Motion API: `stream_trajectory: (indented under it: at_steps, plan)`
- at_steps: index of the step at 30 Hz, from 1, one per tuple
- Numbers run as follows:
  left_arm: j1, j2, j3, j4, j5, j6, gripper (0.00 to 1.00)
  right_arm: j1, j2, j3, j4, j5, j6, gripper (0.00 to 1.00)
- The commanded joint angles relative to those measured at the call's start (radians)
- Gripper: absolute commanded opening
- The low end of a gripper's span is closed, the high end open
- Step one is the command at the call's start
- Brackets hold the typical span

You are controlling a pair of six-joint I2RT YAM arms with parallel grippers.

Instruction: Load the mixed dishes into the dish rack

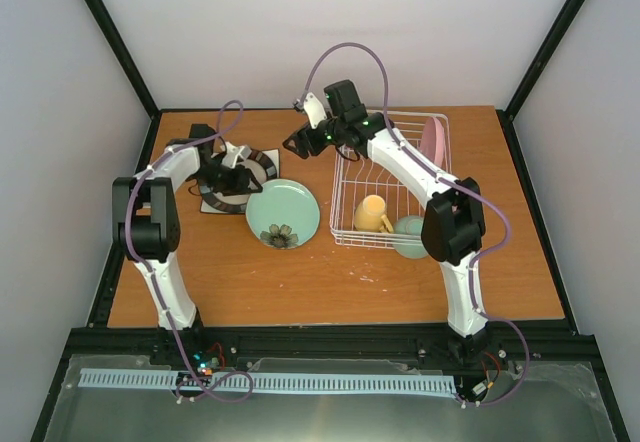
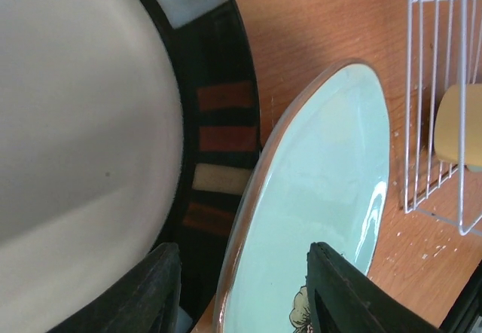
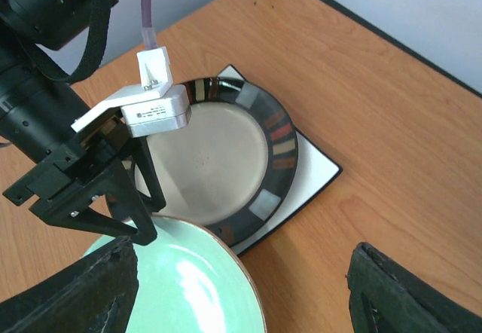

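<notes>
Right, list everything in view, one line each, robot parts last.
table: one, brown wood, beneath everything.
dish rack: one, white wire, right of centre.
pink plate: one, pink, standing in rack's far right.
yellow mug: one, yellow, inside rack's near end.
mint bowl: one, mint-green, rack's near right corner.
mint plate: one, mint-green, flat, left of rack.
white square plate: one, white, far left.
dark-rimmed plate: one, cream centre, on it.
left gripper: one, black, open over both plates' rims.
right gripper: one, black, open, left of rack.
</notes>
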Motion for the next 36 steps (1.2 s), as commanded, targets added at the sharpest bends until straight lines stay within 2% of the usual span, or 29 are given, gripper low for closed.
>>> stream_trajectory:
  at_steps: [1, 4, 9, 17, 20, 29, 36]
  plan:
    - [-0.013, 0.016, 0.032, -0.034, -0.031, 0.026, 0.48, -0.002, -0.056, -0.026, 0.007, 0.023, -0.020, 0.76]
    - [-0.014, 0.017, 0.034, -0.035, -0.035, 0.026, 0.46, -0.007, -0.071, -0.042, 0.017, 0.023, -0.018, 0.76]
    - [-0.015, 0.030, 0.038, -0.034, -0.026, 0.027, 0.25, -0.012, -0.076, -0.053, 0.018, 0.024, -0.015, 0.76]
    - [-0.021, 0.045, 0.047, -0.041, -0.007, 0.032, 0.13, -0.015, -0.078, -0.065, 0.020, 0.027, -0.016, 0.76]
    - [-0.023, 0.048, 0.050, -0.041, 0.002, 0.034, 0.02, -0.015, -0.076, -0.066, 0.019, 0.027, -0.015, 0.76]
    - [-0.021, -0.006, 0.069, -0.004, 0.087, 0.033, 0.01, -0.016, -0.097, -0.106, 0.024, 0.032, -0.017, 0.76]
    - [0.001, -0.094, 0.089, 0.059, 0.220, 0.034, 0.01, -0.018, -0.137, -0.147, 0.037, 0.034, -0.010, 0.76]
